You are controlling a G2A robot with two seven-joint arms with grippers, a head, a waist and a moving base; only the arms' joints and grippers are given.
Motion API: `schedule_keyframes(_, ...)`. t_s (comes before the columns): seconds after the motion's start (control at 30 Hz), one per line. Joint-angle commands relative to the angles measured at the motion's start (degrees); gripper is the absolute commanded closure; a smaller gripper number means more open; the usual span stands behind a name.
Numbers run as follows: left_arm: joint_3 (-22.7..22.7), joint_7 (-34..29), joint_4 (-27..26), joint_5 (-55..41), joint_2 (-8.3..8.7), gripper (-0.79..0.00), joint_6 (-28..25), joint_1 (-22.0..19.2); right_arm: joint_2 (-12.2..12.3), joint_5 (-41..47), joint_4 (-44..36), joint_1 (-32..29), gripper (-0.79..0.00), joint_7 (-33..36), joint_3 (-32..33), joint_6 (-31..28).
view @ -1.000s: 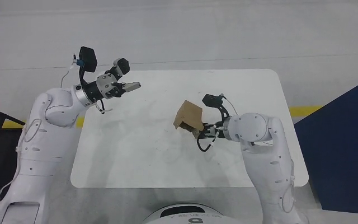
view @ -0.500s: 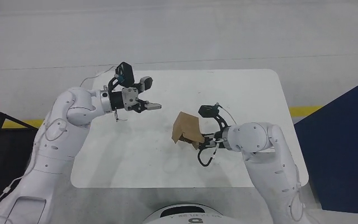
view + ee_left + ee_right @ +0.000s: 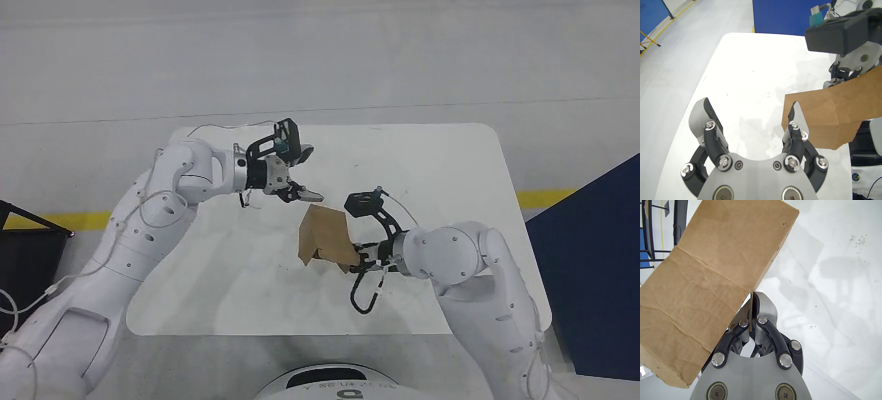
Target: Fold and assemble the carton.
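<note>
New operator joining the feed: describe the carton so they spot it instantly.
Start at the white table. Near its middle, the right end effector is shut on one edge of the carton. It is a creased, partly folded cardboard sheet, the only brown thing there.

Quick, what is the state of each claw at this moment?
Left claw: open, holding nothing.
Right claw: closed on an edge of the carton.
</note>
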Motion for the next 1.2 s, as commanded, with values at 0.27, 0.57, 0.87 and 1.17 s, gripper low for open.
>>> schedule_keyframes(0.27,9.5,-2.0,5.9,1.6,-2.69,-0.785,-1.7,-6.1,1.6,3.9,-2.9,-0.8,0.0,-0.4,2.9,0.4)
schedule_keyframes(0.57,11.8,-0.8,8.0,0.3,-2.33,-0.785,-1.7,-7.4,2.2,5.0,-1.6,0.7,0.0,-3.2,3.2,3.2)
schedule_keyframes(0.87,6.7,4.0,11.3,-1.8,-0.02,-0.785,-1.7,-7.5,2.6,7.9,9.9,5.0,0.0,-4.2,2.3,4.2)
schedule_keyframes(1.17,-5.3,5.9,11.1,-0.4,5.04,-0.785,-1.7,-2.9,4.2,15.1,18.5,9.4,0.0,-4.8,2.4,4.8)
